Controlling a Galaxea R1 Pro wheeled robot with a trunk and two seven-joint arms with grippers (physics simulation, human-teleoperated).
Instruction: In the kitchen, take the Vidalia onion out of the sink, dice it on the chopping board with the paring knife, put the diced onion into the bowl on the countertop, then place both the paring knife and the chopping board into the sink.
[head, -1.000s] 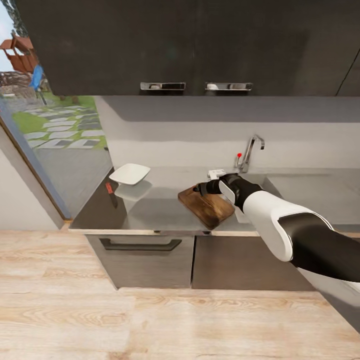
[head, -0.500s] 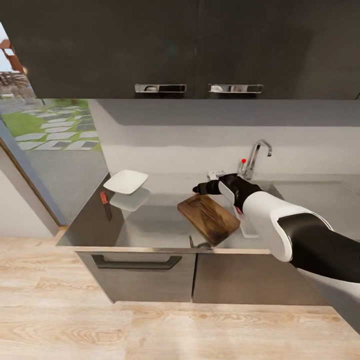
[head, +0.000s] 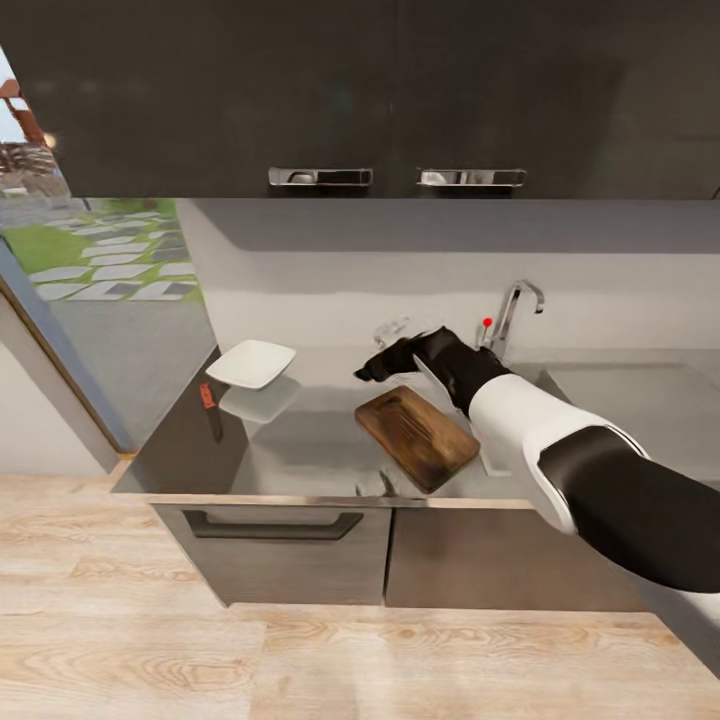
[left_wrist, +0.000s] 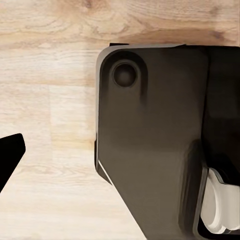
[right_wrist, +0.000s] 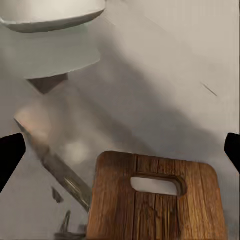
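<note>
At the far left of the countertop (head: 300, 440) lies the paring knife (head: 209, 405), red handle far, blade pointing near, beside the bowl (head: 251, 362), likely staged there for dicing. The chopping board (head: 417, 436) lies flat centre, long axis diagonal, slot end far-left. The right gripper (head: 372, 368) hovers over it, fingers spread, holding nothing. Right, the sink (head: 545, 375); no onion visible.

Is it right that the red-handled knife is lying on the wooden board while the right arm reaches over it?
Not quite. In the head view the knife lies on the counter beside the white bowl, apart from the board.
</note>
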